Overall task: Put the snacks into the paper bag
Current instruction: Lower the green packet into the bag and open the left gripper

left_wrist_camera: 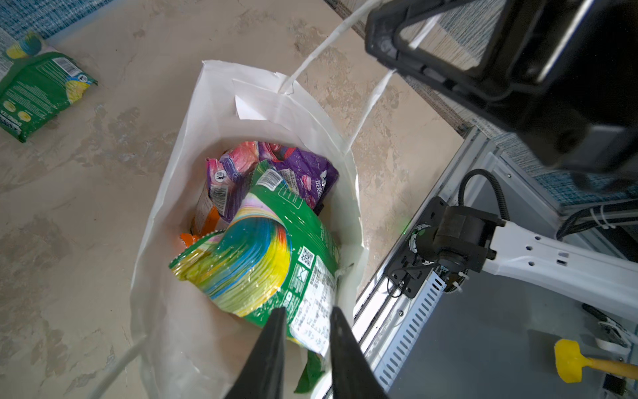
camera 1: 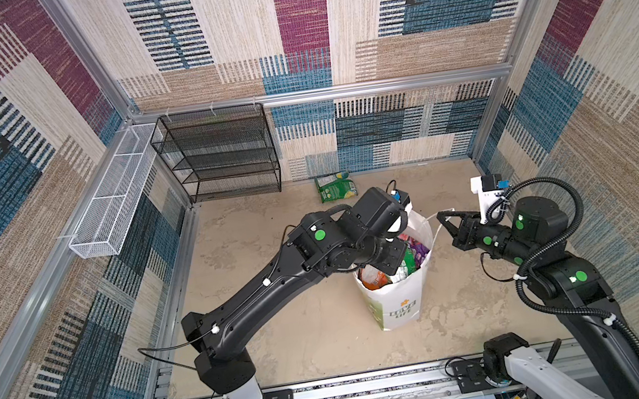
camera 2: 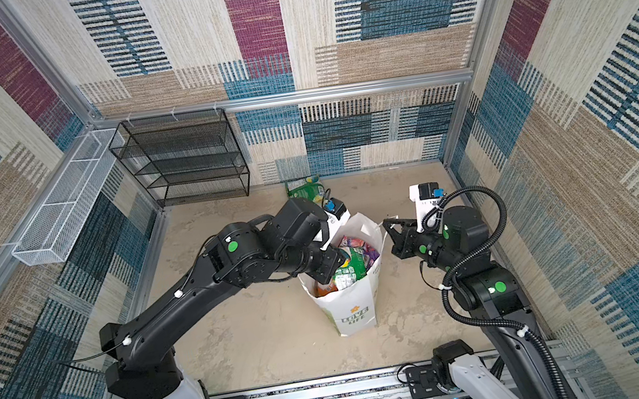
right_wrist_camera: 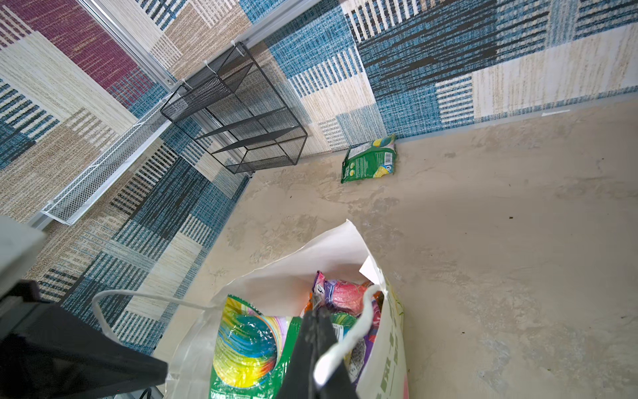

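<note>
Just under the left pincer (left_wrist_camera: 307,331), a green packet (left_wrist_camera: 262,255) tops the bag (left_wrist_camera: 165,207).

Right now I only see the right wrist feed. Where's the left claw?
Observer: The left claw is at the mouth of the paper bag, fingers either side of a green packet lying on top inside.
Operator: Gripping it?
Observer: Can't tell; the left wrist view shows the fingers apart with the packet's edge between them.
Operator: Bag standing?
Observer: Yes, upright on the floor in both top views.
</note>
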Tool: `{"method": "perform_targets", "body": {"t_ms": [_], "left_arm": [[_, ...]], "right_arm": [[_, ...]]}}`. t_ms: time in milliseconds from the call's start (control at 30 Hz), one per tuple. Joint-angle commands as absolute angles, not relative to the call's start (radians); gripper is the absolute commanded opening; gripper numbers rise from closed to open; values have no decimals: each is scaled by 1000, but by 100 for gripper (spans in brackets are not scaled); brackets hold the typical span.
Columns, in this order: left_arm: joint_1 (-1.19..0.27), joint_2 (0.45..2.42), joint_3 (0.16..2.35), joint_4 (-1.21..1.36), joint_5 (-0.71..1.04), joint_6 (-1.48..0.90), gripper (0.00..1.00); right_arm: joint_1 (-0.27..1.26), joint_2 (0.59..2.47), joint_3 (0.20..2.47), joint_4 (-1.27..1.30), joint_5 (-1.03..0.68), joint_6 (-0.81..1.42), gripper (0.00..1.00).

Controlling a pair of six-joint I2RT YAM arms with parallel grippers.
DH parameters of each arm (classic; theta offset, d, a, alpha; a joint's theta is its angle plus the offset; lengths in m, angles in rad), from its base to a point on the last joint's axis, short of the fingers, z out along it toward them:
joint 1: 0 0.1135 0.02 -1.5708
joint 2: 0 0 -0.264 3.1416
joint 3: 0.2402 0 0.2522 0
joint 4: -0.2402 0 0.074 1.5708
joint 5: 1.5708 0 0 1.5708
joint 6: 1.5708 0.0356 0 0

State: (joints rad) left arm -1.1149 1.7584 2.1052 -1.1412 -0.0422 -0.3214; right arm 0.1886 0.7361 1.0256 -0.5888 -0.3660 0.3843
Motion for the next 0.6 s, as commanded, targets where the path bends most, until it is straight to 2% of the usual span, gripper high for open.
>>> {"method": "perform_targets", "body": {"t_ms": [0,167,567], "left_arm": [[-1115,1793,2106,-1124,-57,-340,20],[-1114,1848,2089,-1139,-106,-345,13],[-1067,2019,2029,-1137,-82,-353,13]], "right_arm": [[187,727,1034,-542,-375,390,1],[187,717,1035,-549,-371,389,2],[187,708,1040,-557,-381,390,1]]}}
